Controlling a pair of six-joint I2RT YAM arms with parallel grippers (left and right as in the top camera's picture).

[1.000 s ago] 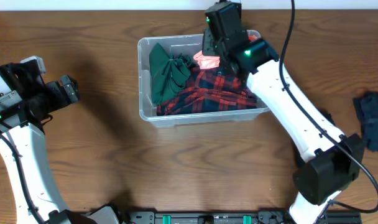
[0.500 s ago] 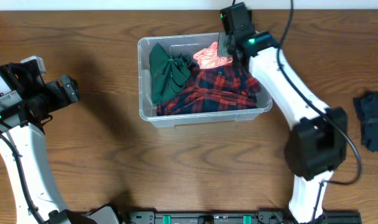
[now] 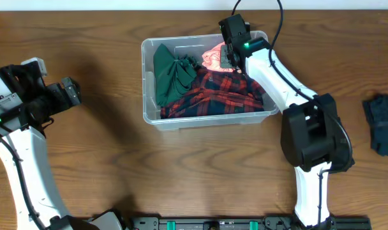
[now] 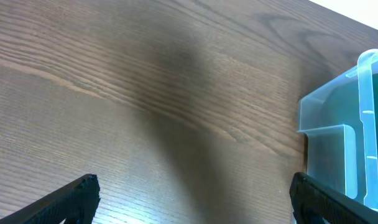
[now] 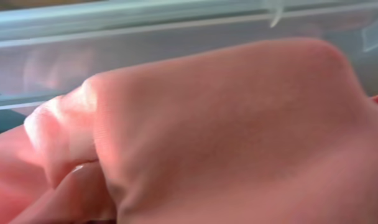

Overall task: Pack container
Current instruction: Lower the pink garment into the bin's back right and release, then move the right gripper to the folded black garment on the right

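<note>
Right gripper (image 3: 228,55) closed, inside container (image 3: 145,76), over pink cloth (image 3: 212,58)

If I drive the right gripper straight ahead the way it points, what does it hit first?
The pink cloth fills the right wrist view, so the right gripper likely meets it first, inside the container.

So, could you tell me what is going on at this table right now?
The right gripper is shut, down in the far right corner of the clear container against a pink cloth; a green garment and a red plaid shirt lie inside. The left gripper hangs open over the table to the left, and a dark blue cloth lies outside at the right.
</note>
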